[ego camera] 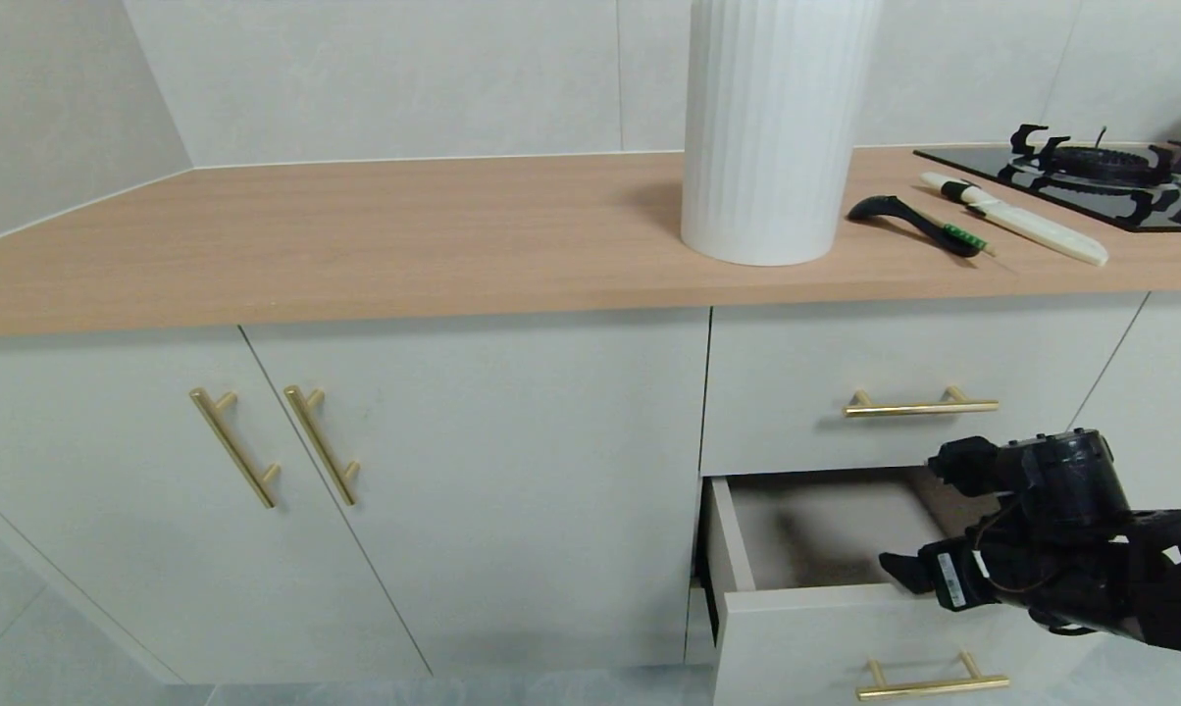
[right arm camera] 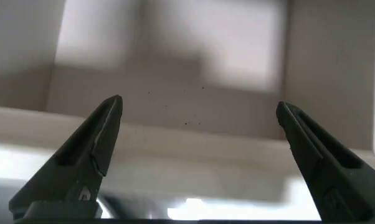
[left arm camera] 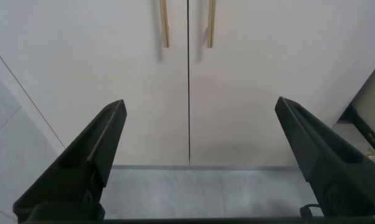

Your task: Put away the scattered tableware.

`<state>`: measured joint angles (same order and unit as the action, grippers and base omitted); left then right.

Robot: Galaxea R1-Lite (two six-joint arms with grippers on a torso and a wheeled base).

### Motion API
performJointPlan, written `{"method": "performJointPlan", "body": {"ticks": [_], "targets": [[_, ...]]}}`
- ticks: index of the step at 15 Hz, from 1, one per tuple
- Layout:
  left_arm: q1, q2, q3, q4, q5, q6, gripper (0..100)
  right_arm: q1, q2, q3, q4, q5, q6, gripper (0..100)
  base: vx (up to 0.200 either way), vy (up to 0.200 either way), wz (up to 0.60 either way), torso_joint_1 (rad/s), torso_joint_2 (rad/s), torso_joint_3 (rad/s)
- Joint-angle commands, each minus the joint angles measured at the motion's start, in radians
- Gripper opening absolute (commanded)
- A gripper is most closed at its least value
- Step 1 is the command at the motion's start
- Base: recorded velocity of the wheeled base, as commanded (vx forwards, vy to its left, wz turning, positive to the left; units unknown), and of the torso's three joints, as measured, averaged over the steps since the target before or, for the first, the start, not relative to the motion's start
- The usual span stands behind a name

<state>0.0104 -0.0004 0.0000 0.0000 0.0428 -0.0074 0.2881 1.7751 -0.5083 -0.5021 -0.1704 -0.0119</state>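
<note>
Two pieces of tableware lie on the wooden table (ego camera: 404, 235) near its right end: a black-handled utensil (ego camera: 912, 226) with a green band and, just beside it, a white knife (ego camera: 1017, 221). Both lie slantwise and apart from each other, the utensil near the foot of a tall white ribbed cylinder (ego camera: 772, 127), the knife close to the edge of the black gas hob (ego camera: 1091, 181). Below them, under a closed drawer (ego camera: 846, 363) with a gold bar handle, the second drawer (ego camera: 806, 628) stands pulled out, its pale inside bare where it can be seen. The right pincer (ego camera: 929, 515) hangs at that drawer's right side, over its front edge, with its fingers spread wide apart and nothing between them. From the wrist, the drawer's floor and back wall (right arm camera: 175, 93) show between the two dark fingers (right arm camera: 91, 155). The left pincer (left arm camera: 199, 101) is low in front of the two cupboard doors (left arm camera: 113, 74) with gold handles, also spread wide and holding nothing, with grey floor tiles (left arm camera: 194, 186) beneath it.
</note>
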Motion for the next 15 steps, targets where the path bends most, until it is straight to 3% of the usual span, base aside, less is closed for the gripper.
{"method": "performJointPlan", "body": {"ticks": [1,5,9,15], "targets": [[0.0,0.0,0.0,0.0,0.002,0.0,100,0.002,-0.029,-0.01,0.053,0.005,-0.003,100,0.0,0.0,0.0,0.0,0.0,0.0],[0.0,0.0,0.0,-0.002,0.0,0.0,100,0.028,-0.117,-0.026,0.234,0.055,-0.023,100,0.0,0.0,0.0,0.0,0.0,0.0],[0.0,0.0,0.0,0.0,0.002,0.0,100,0.057,-0.197,-0.065,0.519,0.074,-0.089,100,0.0,0.0,0.0,0.0,0.0,0.0],[0.0,0.0,0.0,0.0,0.002,0.0,100,0.112,-0.221,-0.064,0.708,0.063,-0.137,100,0.0,0.0,0.0,0.0,0.0,0.0]]}}
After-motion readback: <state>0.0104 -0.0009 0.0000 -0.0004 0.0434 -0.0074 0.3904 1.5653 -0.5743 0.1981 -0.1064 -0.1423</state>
